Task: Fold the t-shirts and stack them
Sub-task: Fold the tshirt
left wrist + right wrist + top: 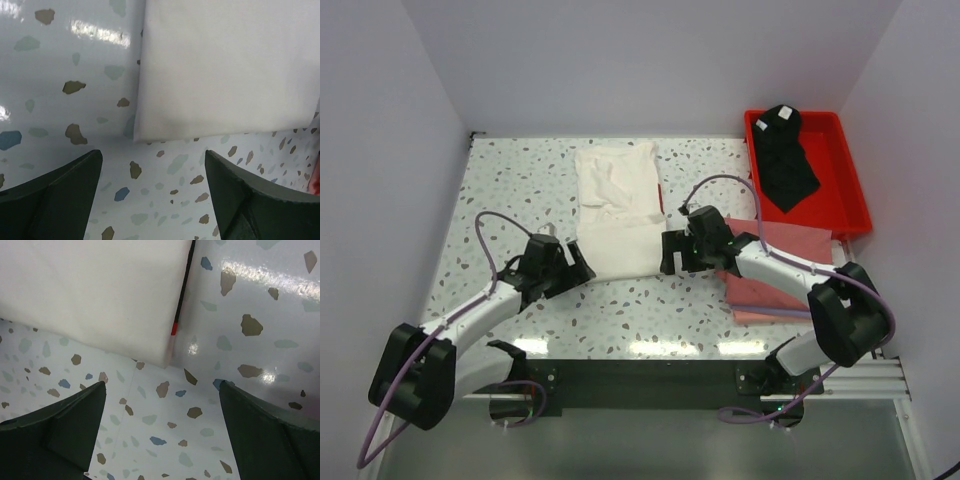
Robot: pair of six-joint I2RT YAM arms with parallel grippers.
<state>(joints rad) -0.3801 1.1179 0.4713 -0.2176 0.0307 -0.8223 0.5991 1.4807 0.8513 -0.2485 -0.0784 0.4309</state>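
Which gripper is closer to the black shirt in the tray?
Right. The right gripper sits at the near right corner of the white shirt, toward the black shirt; the left gripper sits at its near left corner, farther off.

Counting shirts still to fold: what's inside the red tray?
Only a crumpled black t-shirt shows in the red tray. Anything beneath the shirt is hidden.

Cropped by the top edge in both wrist views: white t-shirt (225,65), near part only shown. Too thin to identify: red-and-black sliver (176,322) along its edge. Covered in part by the right arm (775,265): pink t-shirts (795,238). Cut off at the bottom edge: fingers of left gripper (152,157) and right gripper (162,387).
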